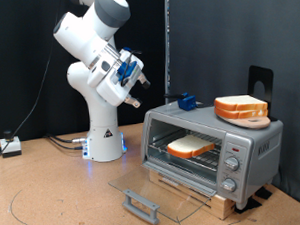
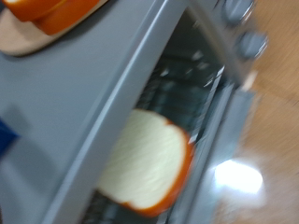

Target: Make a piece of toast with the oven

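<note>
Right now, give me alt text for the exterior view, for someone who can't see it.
A silver toaster oven stands with its glass door folded down open and a piece of toast lying on the wire rack inside. A stack of bread slices sits on a board on the oven's top. The white arm's gripper hangs in the air toward the exterior view's left, touching nothing.

The exterior view faces the oven (image 1: 209, 145) from off the worktop (image 1: 53, 192); the wrist view looks closely down at its open front, their shared part.
</note>
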Controlling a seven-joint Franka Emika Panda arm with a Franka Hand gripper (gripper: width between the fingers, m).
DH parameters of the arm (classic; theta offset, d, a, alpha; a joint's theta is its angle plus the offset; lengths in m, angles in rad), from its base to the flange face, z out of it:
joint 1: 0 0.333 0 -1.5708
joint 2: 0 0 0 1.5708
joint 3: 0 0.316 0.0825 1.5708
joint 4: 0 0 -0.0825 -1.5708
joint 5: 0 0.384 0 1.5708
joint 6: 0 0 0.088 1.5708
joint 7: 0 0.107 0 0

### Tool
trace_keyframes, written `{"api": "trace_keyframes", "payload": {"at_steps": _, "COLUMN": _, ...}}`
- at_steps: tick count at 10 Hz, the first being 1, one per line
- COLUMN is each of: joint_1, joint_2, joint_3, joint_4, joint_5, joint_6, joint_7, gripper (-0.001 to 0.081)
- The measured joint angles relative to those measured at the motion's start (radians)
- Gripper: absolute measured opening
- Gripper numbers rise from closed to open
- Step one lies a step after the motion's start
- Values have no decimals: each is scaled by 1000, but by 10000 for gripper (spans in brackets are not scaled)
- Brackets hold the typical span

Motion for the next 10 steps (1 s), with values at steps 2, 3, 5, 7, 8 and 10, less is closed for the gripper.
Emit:
{"api": "trace_keyframes", "payload": {"at_steps": 2, "joint_1": -24, "joint_2": 71, "joint_3": -28, "joint_4": 65, "joint_5": -5, "joint_6": -117, "joint_7": 203, "gripper": 807}}
{"api": "trace_keyframes", "payload": {"at_steps": 3, "joint_1": -40, "joint_2": 111, "joint_3": -53, "joint_4": 103, "joint_5": -4, "joint_6": -181, "joint_7": 301, "gripper": 807}}
{"api": "trace_keyframes", "payload": {"at_steps": 5, "joint_1": -48, "joint_2": 156, "joint_3": -70, "joint_4": 136, "joint_5": -2, "joint_6": -217, "joint_7": 331, "gripper": 807}}
{"api": "trace_keyframes", "payload": {"at_steps": 7, "joint_1": -56, "joint_2": 162, "joint_3": -79, "joint_4": 133, "joint_5": -24, "joint_6": -209, "joint_7": 305, "gripper": 807}}
{"api": "trace_keyframes", "payload": {"at_steps": 8, "joint_1": -70, "joint_2": 174, "joint_3": -96, "joint_4": 140, "joint_5": -42, "joint_6": -209, "joint_7": 306, "gripper": 807}}
{"api": "trace_keyframes", "payload": {"at_steps": 10, "joint_1": -100, "joint_2": 218, "joint_3": -135, "joint_4": 172, "joint_5": -83, "joint_6": -221, "joint_7": 305, "gripper": 807}}
